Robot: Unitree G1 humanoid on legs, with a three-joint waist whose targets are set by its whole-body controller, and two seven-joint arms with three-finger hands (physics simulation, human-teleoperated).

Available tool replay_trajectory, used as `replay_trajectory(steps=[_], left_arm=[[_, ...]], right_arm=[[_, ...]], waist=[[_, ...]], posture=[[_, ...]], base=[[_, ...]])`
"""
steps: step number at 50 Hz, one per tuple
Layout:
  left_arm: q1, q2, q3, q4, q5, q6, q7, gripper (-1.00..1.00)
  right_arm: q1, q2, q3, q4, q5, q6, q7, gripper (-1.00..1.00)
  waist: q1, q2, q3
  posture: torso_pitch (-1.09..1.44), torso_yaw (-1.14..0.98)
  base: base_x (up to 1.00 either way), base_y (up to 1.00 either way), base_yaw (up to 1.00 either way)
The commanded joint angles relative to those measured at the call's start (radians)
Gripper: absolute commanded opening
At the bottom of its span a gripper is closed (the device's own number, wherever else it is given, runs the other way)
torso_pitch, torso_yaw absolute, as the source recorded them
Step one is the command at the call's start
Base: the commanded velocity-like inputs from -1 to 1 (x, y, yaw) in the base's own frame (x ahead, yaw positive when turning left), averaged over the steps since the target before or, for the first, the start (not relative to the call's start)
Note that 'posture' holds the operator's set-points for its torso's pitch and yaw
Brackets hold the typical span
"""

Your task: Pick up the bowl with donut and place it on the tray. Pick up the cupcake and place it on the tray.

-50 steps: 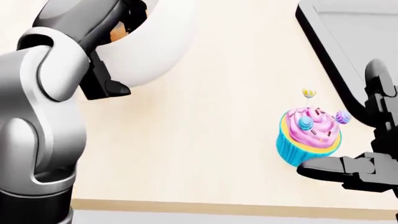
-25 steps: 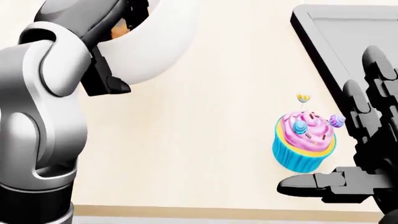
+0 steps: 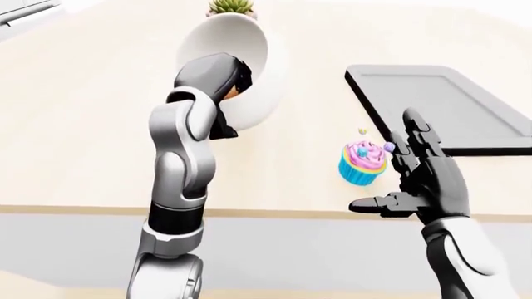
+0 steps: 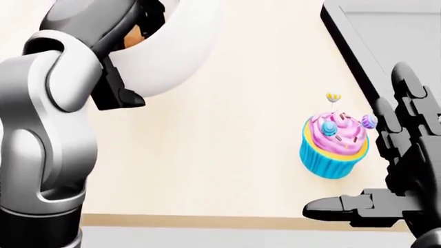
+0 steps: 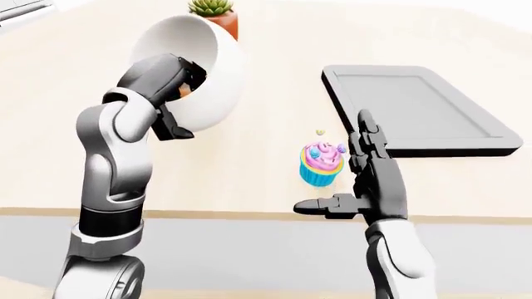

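Observation:
A large white bowl (image 5: 199, 68) is tipped on its side near the top left, with a bit of orange donut (image 4: 130, 34) showing inside. My left hand (image 5: 181, 75) grips the bowl's rim, dark fingers inside and under it. The cupcake (image 4: 334, 150) has a blue wrapper, pink frosting and candy toppers, and stands on the light wooden table just left of the dark grey tray (image 3: 444, 106). My right hand (image 3: 384, 165) is open around the cupcake without closing on it. Its fingers (image 4: 407, 119) stand upright along the cupcake's right side and its thumb (image 4: 337, 206) lies below.
A small succulent in a terracotta pot (image 5: 212, 11) stands behind the bowl at the top. The table's near edge (image 3: 266, 212) runs across the lower part of the eye views, with grey floor below it.
My right hand has shifted left and brought its upright fingers closer to the cupcake's right side, with the thumb now lower. The left arm and bowl have barely moved.

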Motion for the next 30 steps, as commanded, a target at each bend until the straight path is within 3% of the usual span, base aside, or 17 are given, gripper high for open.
replay_trajectory(steps=[1, 12, 21, 22, 23, 24, 25, 26, 27, 30], left_arm=[[-0.036, 0.004, 0.005, -0.038, -0.001, -0.014, 0.021, -1.0], [-0.033, 0.004, 0.006, -0.042, -0.004, -0.016, 0.021, -1.0], [-0.032, 0.001, 0.005, -0.055, -0.008, -0.016, 0.013, -1.0], [-0.031, 0.002, 0.004, -0.055, -0.007, -0.017, 0.013, -1.0], [-0.032, 0.002, 0.004, -0.057, -0.006, -0.015, 0.011, -1.0], [-0.031, 0.002, 0.005, -0.055, -0.007, -0.016, 0.012, -1.0], [-0.031, 0.002, 0.005, -0.055, -0.008, -0.017, 0.014, -1.0], [-0.03, 0.002, 0.005, -0.054, -0.008, -0.018, 0.016, -1.0], [-0.029, 0.002, 0.005, -0.055, -0.008, -0.017, 0.016, -1.0], [-0.027, 0.001, 0.004, -0.058, -0.007, -0.017, 0.014, -1.0]], right_arm=[[-0.017, -0.006, -0.004, -0.025, -0.006, -0.04, 0.001, 0.88], [-0.069, -0.02, 0.033, 0.075, -0.054, -0.062, -0.012, 0.81], [-0.09, -0.025, 0.062, 0.145, -0.102, -0.099, -0.014, 0.87], [-0.092, -0.025, 0.067, 0.142, -0.109, -0.092, -0.014, 0.8], [-0.094, -0.025, 0.067, 0.146, -0.111, -0.094, -0.013, 0.44], [-0.095, -0.024, 0.067, 0.147, -0.112, -0.094, -0.012, 0.4], [-0.095, -0.024, 0.067, 0.151, -0.114, -0.1, -0.01, 0.19], [-0.095, -0.024, 0.066, 0.152, -0.115, -0.102, -0.009, -0.16], [-0.095, -0.023, 0.065, 0.148, -0.115, -0.099, -0.008, -0.29], [-0.094, -0.022, 0.066, 0.148, -0.119, -0.103, -0.006, -0.4]], waist=[[0.0, -0.001, -0.024], [-0.001, 0.001, -0.028], [-0.001, 0.002, -0.029], [-0.001, 0.002, -0.03], [0.0, 0.002, -0.031], [0.0, 0.002, -0.031], [0.0, 0.002, -0.031], [0.0, 0.002, -0.031], [0.0, 0.003, -0.031], [0.0, 0.003, -0.031]], posture=[[0.0, 0.0], [0.0, 0.0], [0.0, 0.0], [0.0, 0.0], [0.0, 0.0], [0.0, 0.0], [0.0, 0.0], [0.0, 0.0], [0.0, 0.0], [0.0, 0.0]], base=[[0.0, 0.0, 0.0], [0.0, 0.0, 0.0], [0.0, 0.0, 0.0], [0.0, 0.0, 0.0], [0.0, 0.0, 0.0], [0.0, 0.0, 0.0], [0.0, 0.0, 0.0], [0.0, 0.0, 0.0], [0.0, 0.0, 0.0], [0.0, 0.0, 0.0]])
